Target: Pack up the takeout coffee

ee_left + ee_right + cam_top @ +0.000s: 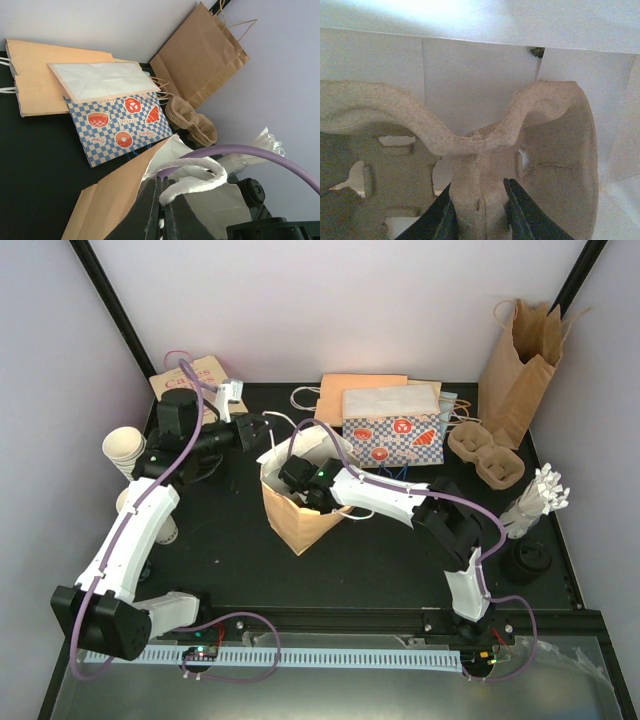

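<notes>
Pulp carrier (470, 145) apparently inside open bag (290, 522) (centre); flat bags (350, 390) behind; cup stack (125, 448) left.

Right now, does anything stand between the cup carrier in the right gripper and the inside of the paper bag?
Nothing visible does. The right gripper holds the cup carrier by its middle rib, already within the paper bag, whose white wall behind is bare. The left gripper pinches the bag's handle.

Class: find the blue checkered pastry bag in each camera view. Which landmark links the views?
Top external: checkered pastry bag at the table's back centre.
Left wrist: checkered pastry bag left of centre.
Right wrist: not in it.
Landmark: the open brown bag; its white lining fills the right wrist view.
</notes>
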Motion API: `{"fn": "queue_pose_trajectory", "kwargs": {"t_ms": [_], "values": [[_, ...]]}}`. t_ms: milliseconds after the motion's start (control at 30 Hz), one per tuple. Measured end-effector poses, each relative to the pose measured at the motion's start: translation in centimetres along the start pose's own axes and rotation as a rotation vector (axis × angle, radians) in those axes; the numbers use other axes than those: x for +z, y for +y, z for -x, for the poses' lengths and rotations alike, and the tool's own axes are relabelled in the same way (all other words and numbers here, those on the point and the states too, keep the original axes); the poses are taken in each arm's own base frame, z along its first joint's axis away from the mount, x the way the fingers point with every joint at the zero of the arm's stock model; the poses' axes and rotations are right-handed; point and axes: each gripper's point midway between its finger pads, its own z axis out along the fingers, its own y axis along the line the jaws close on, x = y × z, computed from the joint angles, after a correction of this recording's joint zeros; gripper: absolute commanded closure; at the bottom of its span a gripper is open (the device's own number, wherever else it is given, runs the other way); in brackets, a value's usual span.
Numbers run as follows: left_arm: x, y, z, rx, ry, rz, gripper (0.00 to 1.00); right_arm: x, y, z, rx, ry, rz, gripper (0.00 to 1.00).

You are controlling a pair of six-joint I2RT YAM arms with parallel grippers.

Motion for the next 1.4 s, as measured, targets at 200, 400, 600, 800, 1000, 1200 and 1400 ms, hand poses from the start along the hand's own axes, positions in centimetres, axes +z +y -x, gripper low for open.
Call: {"fn": "queue_pose_trajectory", "kwargs": {"t_ms": [200, 400, 600, 800, 1000, 1200, 1400], "values": [[0.20, 0.18, -0.01, -0.004, 0.003, 0.001, 0.98, 0.04, 0.05, 0.03, 0.000, -0.002, 0.001, 0.76], [0.16, 0.08, 0.09, -0.003, 0.002, 0.000, 0.98, 0.36, 0.26, 0.13, -0.001, -0.013, 0.005, 0.76], [0.15, 0.06, 0.11, -0.003, 0.002, -0.001, 0.98, 0.54, 0.43, 0.23, -0.001, -0.022, 0.008, 0.76], [0.15, 0.06, 0.11, -0.003, 0.002, -0.001, 0.98, 0.52, 0.45, 0.27, -0.002, -0.025, 0.007, 0.75], [0.15, 0.04, 0.11, -0.002, 0.002, -0.002, 0.98, 0.31, 0.34, 0.28, 0.001, -0.028, 0.003, 0.73], [0.16, -0.04, 0.07, -0.002, 0.004, -0.007, 0.98, 0.20, 0.23, 0.16, 0.001, -0.024, -0.002, 0.71], [0.16, -0.04, 0.05, -0.003, 0.005, -0.007, 0.98, 0.08, -0.28, -0.55, 0.004, 0.004, -0.021, 0.43]]}}
